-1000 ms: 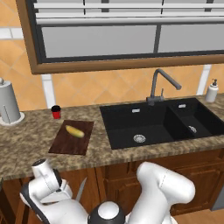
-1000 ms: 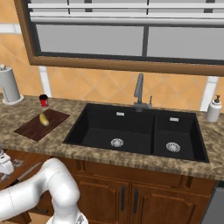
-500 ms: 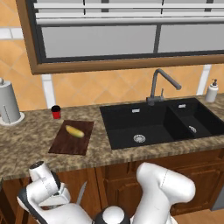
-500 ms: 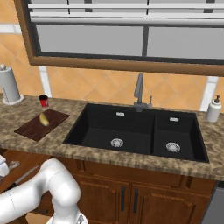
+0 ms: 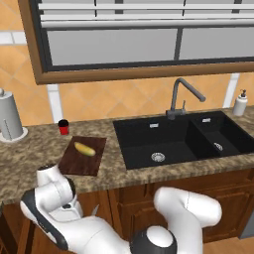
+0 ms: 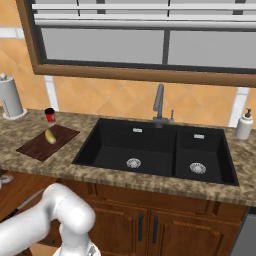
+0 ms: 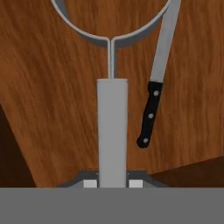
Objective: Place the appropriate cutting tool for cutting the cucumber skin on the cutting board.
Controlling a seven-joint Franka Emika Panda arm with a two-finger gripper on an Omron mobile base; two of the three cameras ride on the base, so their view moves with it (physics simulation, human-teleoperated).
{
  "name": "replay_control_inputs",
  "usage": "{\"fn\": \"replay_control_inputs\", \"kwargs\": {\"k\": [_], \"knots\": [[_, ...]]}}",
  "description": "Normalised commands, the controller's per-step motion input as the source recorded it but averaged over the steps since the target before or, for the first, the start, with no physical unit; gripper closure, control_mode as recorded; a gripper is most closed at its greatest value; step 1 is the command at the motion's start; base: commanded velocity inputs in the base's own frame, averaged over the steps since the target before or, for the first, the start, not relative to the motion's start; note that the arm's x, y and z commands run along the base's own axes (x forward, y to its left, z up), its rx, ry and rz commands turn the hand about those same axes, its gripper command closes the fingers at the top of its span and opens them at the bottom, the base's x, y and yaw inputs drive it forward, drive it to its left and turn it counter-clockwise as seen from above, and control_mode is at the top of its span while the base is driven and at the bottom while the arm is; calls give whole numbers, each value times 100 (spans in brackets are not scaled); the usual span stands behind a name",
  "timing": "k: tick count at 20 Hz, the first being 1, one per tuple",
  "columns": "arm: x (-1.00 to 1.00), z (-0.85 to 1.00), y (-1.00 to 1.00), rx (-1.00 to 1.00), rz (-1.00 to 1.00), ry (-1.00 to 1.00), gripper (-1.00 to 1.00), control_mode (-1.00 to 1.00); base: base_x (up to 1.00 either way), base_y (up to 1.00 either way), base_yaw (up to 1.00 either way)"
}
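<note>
The small grey metal peeler (image 7: 112, 127), loop head up, is held by its handle between the gripper's fingers, above a wooden surface. The black-handled silver knife (image 7: 156, 83) lies on the wood below the peeler. The stubby yellow cucumber (image 5: 84, 149) rests on the dark reddish-brown cutting board (image 5: 74, 161).

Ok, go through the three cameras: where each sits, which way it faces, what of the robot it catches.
Left base view: behind the arm, left side, facing the counter; cutting board, cucumber, sink; arm at bottom.
Right base view: behind-right, same counter, the board far left; arm lower left.
Hand view: looks along the end effector at the held peeler and the knife on wood.
Both base views share board, cucumber and sink.
</note>
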Motion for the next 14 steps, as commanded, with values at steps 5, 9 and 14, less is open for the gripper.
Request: {"fn": "replay_control_inputs", "kwargs": {"k": [5,9,14], "knots": [[-14,100,-52,15,18,7,100,-100,0,0,0],[0,100,-68,12,27,10,100,-100,0,0,0],[83,89,-55,17,37,0,100,-100,0,0,0]]}}
